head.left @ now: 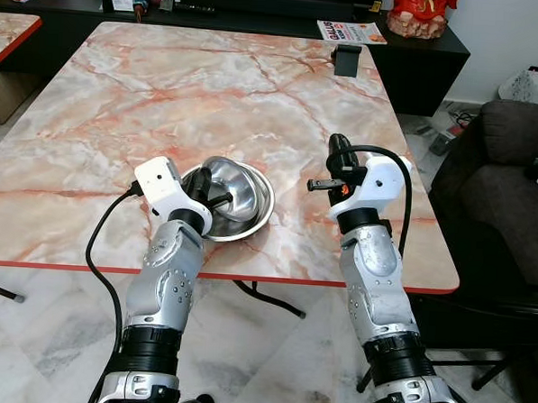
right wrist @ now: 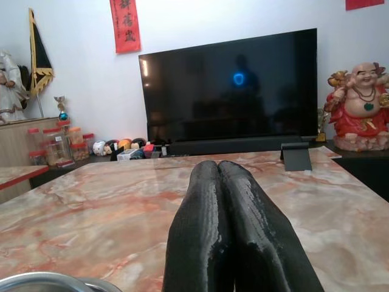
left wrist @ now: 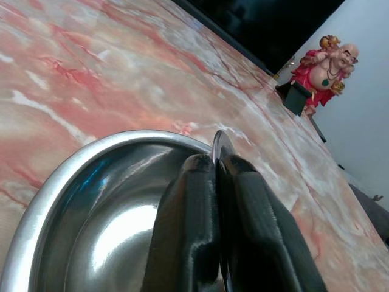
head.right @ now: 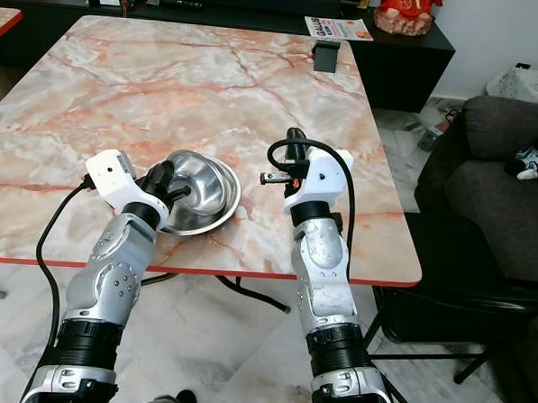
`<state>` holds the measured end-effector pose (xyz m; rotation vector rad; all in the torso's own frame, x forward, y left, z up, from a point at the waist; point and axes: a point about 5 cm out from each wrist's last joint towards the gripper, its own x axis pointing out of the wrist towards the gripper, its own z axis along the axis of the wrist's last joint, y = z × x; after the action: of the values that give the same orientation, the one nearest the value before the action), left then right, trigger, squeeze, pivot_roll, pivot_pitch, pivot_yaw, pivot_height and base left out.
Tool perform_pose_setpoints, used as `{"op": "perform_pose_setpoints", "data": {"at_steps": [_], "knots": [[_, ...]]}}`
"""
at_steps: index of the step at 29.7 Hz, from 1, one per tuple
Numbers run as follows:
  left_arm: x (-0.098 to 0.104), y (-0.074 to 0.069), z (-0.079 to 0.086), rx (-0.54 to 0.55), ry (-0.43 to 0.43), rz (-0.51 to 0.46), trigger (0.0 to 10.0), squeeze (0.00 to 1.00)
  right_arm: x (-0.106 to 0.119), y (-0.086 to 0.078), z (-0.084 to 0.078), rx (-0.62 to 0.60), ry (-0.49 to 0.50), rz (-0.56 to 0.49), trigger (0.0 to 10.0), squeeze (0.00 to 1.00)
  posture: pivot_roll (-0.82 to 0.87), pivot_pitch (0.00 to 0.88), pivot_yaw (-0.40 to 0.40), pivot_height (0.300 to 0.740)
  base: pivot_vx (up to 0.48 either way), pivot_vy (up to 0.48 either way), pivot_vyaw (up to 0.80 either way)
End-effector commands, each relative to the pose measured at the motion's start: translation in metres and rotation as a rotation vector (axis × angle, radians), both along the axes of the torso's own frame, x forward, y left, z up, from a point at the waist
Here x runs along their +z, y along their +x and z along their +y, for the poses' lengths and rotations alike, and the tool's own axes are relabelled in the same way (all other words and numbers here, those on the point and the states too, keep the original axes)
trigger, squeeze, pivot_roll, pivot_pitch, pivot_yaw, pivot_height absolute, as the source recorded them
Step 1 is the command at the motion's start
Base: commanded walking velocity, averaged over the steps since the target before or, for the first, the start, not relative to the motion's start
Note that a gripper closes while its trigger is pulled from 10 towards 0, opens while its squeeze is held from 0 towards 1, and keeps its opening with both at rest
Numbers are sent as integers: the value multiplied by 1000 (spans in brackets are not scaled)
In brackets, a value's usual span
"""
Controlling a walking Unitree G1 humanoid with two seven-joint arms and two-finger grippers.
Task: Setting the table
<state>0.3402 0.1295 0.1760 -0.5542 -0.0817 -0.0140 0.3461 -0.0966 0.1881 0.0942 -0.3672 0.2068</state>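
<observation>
- Right, the table [head.left: 212, 81] takes up most of the head views, pink-veined marble with a red edge, and both arms reach over its near side.
- Off to the right sits a dark sofa [head.left: 514, 178], well apart from the table.
- Beyond the far edge, the right wrist view catches a black TV [right wrist: 231, 85] with a red figurine [right wrist: 363, 106] beside it.
- On the table near the front edge lies a large bowl [head.left: 242, 196], shiny steel, with a smaller one inside tilted up at its left rim.
- Left gripper [head.left: 217, 199] has that rim pinched, fingers [left wrist: 194, 225] closed tight on the thin metal edge.
- Right gripper [head.left: 337, 151] hovers just right of the bowls, not touching them, fingers [right wrist: 243, 231] pressed together on nothing.
- Near the far right corner stands a small black stand [head.left: 347, 59].
</observation>
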Motion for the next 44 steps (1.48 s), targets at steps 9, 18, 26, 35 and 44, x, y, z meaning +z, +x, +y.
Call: {"op": "perform_pose_setpoints", "data": {"at_steps": [9,18,26,35,44], "knots": [[-6,0,-6,-25,36,36,10000,906,0,-1,-2,-4,-1,2,10000,0,-6,145,-72,740,0,0,0],[-1,1,-2,-32,133,30,10000,0,1,0,-2,1,-7,1,10000,0,-2,145,-78,740,0,0,0],[13,5,15,19,390,-6,10000,0,1,1,-2,3,-11,4,10000,0,-5,140,-76,740,0,0,0],[23,6,18,0,447,-66,10000,0,2,1,-1,2,-3,0,10000,0,0,136,-72,740,0,0,0],[51,-5,17,113,552,-340,10000,0,8,1,-4,-17,24,-36,10000,0,0,131,-64,740,0,0,0]]}}
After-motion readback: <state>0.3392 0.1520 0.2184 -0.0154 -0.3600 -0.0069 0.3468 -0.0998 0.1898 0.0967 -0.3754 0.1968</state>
